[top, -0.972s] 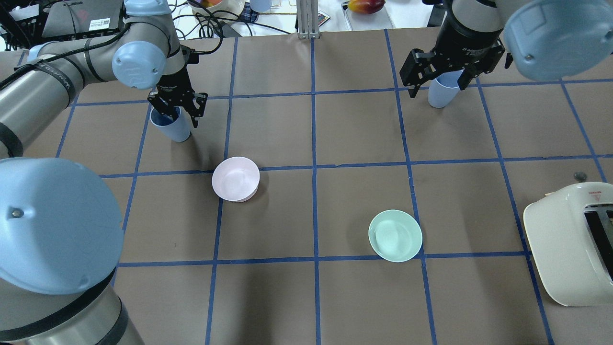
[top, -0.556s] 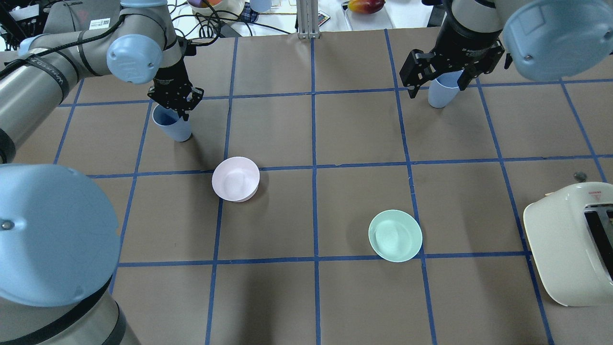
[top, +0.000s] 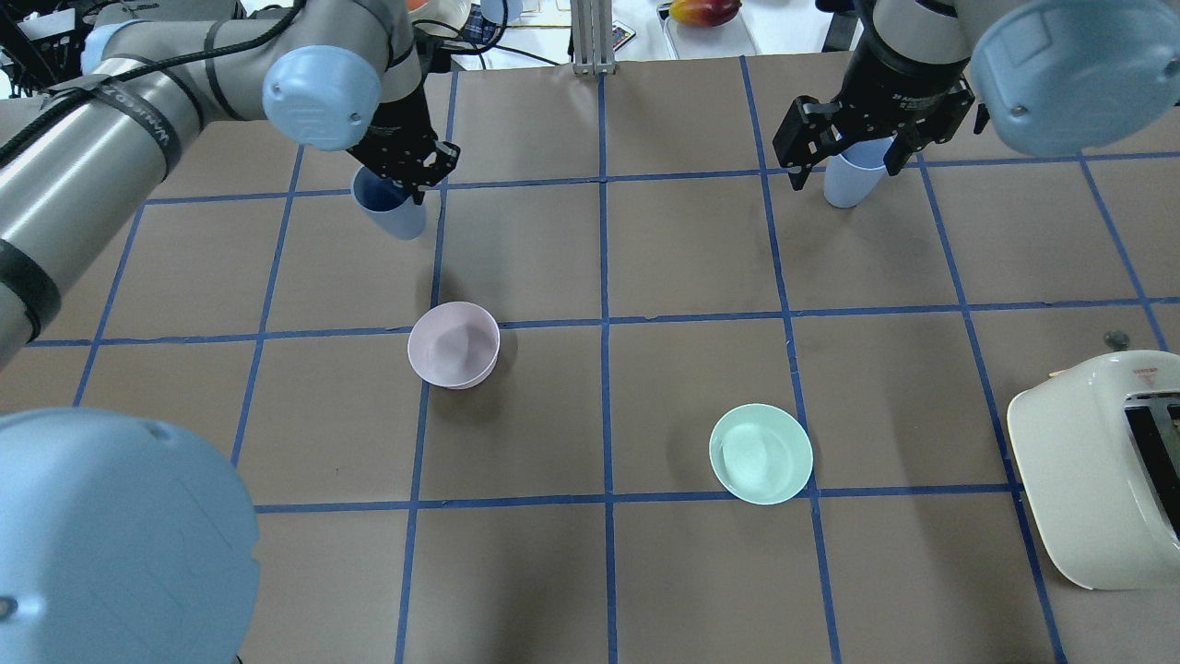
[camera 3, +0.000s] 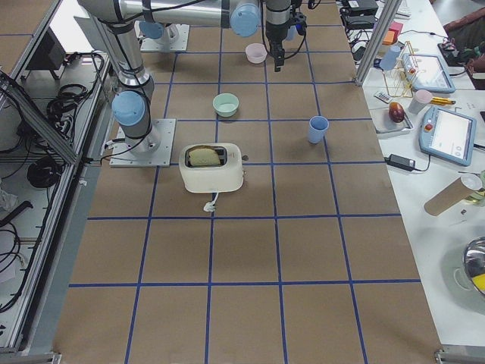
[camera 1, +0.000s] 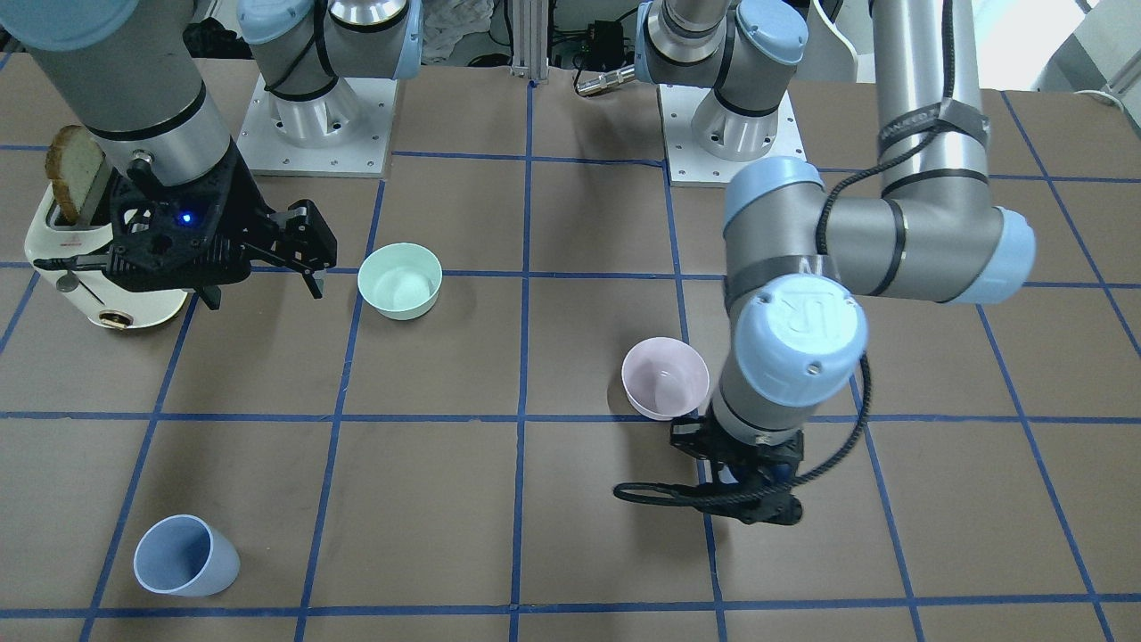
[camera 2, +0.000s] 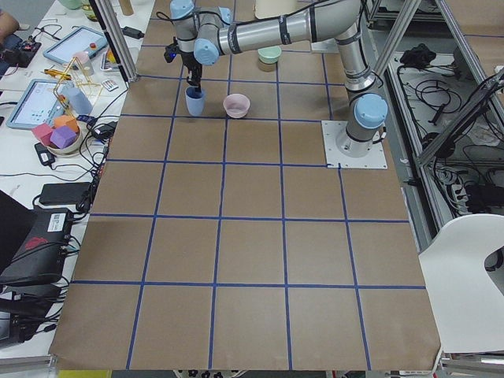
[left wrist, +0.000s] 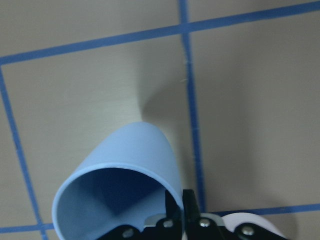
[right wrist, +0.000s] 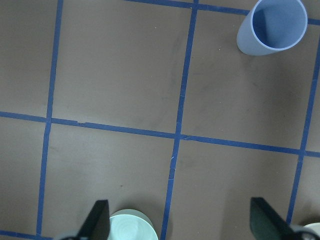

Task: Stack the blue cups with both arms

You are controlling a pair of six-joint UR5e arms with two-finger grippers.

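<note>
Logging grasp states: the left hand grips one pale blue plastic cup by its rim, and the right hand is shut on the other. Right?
Not quite: the right hand is open, the second pale blue plastic cup standing free of it, as the right wrist view shows. The left hand does grip the first pale blue plastic cup by its rim.

The brown tabletop (top: 701, 258) bore a grid of blue tape (top: 603, 178); a white chair (camera 2: 465, 268) stood lower right in the exterior left view.
</note>
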